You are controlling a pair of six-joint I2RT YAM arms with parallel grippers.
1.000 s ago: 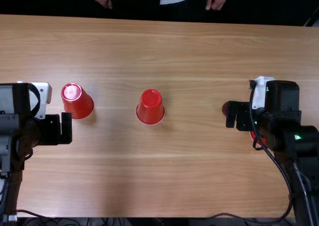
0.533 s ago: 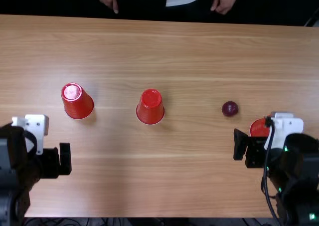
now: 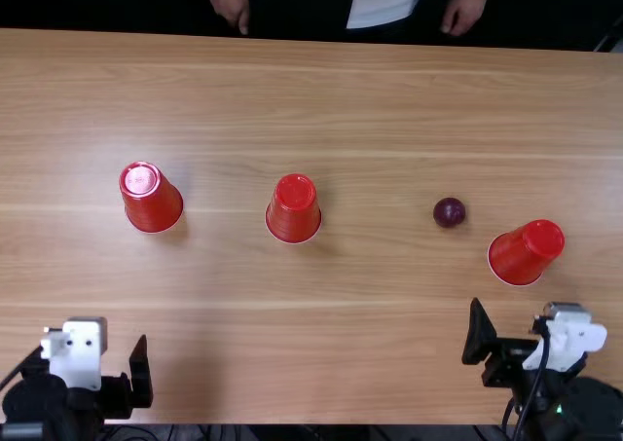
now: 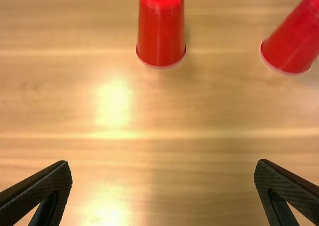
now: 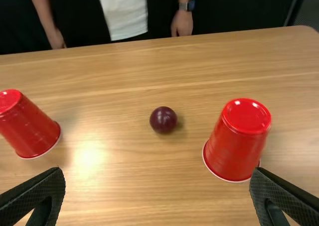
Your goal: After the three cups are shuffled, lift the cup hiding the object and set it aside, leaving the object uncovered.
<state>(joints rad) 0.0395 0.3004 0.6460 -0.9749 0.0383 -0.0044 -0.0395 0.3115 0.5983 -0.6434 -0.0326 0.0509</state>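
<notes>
Going by the table (image 3: 311, 91), this looks basically done to me, so the only trick now is parking without bumping anything. The right gripper (image 5: 157, 175) sits at the near edge, spread wide and holding nothing. The left gripper (image 4: 160, 165) is the same deal. The set-aside cup (image 3: 526, 252) stands upside down at the right gripper's 12 o'clock. The ball (image 3: 449, 211) sits bare at its 11, near the cup but not touching.

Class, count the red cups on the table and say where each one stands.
3. The left cup stands toward the table's left side, the middle cup near the centre, the right cup at the right, beside the uncovered ball. None appears hidden.
</notes>
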